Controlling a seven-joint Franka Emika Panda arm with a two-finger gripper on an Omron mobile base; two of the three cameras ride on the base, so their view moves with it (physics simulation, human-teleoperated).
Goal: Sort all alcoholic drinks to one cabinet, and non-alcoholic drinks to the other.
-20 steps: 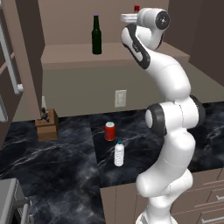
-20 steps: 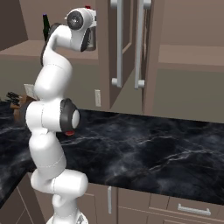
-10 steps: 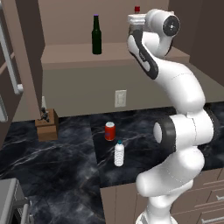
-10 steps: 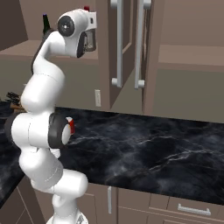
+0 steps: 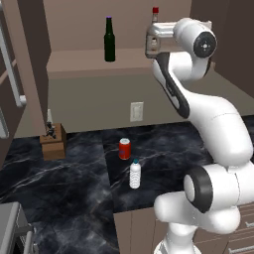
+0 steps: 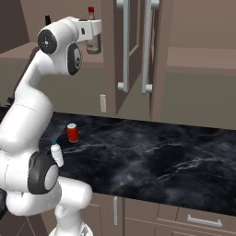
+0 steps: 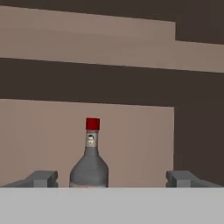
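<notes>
Pincer [image 7: 111,178] jaws apart around the clear greyish red-capped glass bottle [image 7: 89,162] standing on the cabinet shelf [image 5: 89,62]; I'd back straight out, no clipping it.

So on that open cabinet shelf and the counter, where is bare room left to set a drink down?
On the shelf, the stretch between the green bottle and the red-capped bottle is bare, also left of the green one. The open hand crowds the red-capped bottle. The counter is bare right of the red can.
</notes>
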